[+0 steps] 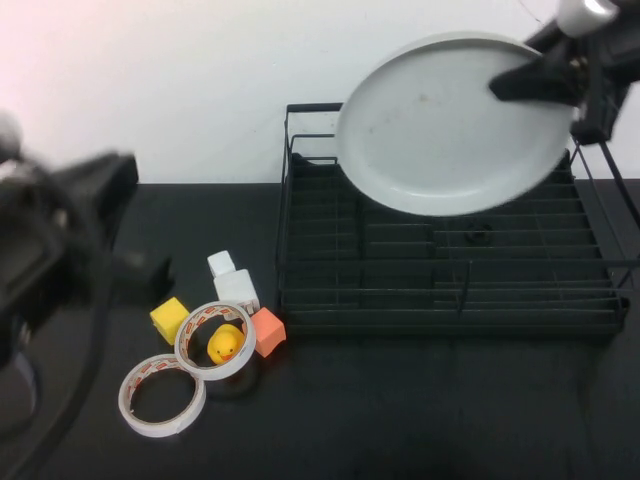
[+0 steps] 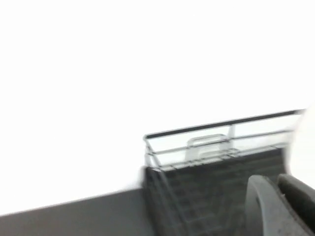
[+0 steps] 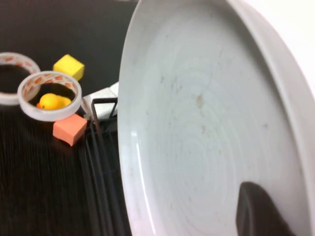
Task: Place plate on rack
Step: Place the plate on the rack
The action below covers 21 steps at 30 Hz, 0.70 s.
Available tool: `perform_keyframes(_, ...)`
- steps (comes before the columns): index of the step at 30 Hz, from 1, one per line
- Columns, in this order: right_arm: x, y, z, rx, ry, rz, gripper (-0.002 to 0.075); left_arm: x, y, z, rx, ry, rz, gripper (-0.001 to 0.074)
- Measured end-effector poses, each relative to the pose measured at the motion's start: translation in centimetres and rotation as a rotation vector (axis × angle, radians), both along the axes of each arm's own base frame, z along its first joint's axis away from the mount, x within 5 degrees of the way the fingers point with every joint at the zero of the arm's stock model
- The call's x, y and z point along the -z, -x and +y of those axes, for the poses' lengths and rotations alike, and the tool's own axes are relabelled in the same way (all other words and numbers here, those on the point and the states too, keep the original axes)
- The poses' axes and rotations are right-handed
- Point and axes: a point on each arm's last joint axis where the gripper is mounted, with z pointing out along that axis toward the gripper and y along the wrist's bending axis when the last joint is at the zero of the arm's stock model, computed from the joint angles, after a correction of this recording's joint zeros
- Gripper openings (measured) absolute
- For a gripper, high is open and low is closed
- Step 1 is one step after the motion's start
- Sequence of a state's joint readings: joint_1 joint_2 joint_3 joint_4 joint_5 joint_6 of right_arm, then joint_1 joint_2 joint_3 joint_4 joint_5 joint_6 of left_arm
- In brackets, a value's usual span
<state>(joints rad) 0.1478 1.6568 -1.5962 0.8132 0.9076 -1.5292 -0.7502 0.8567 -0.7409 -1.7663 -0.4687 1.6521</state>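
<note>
The large white plate [image 1: 440, 130] hangs tilted in the air over the back of the black wire rack [image 1: 450, 300], its face toward the camera. My right gripper [image 1: 530, 80] is shut on the plate's right rim at the upper right. In the right wrist view the plate [image 3: 197, 123] fills most of the picture, with one dark finger [image 3: 256, 211] on its face and a corner of the rack [image 3: 101, 105] beside it. My left gripper [image 1: 140, 268] is a blurred dark shape at the far left over the table, empty. In the left wrist view its fingers [image 2: 263, 206] stand close together, facing the rack [image 2: 216, 142].
On the black table left of the rack lie two white tape rings [image 1: 160, 395] [image 1: 213, 338], a yellow duck [image 1: 226, 345] inside one ring, a yellow cube [image 1: 169, 318], an orange cube [image 1: 266, 331] and two white blocks [image 1: 236, 288].
</note>
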Motion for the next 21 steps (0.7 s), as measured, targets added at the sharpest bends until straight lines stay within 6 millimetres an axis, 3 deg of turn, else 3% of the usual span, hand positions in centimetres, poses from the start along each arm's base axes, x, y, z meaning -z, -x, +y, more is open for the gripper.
perform_keyframes(7,0.4,-5.7,1.0,-0.073,0.029,-0.064,0.0121,4.4,2.4,0.7,0.096,0.208,0.143,0.0004)
perform_keyframes(12,2.1,-9.3,1.6,-0.093,0.047,-0.108,0.0121,8.0,4.6,-0.8,0.357,0.283,0.291,0.0001)
perform_keyframes(17,6.0,-12.5,1.9,-0.088,0.077,-0.104,0.012,10.2,6.8,-2.2,0.599,0.33,0.435,0.0)
perform_keyframes(21,8.7,-14.1,1.9,-0.042,0.082,-0.094,0.012,10.9,7.5,-2.4,0.67,0.349,0.492,0.0)
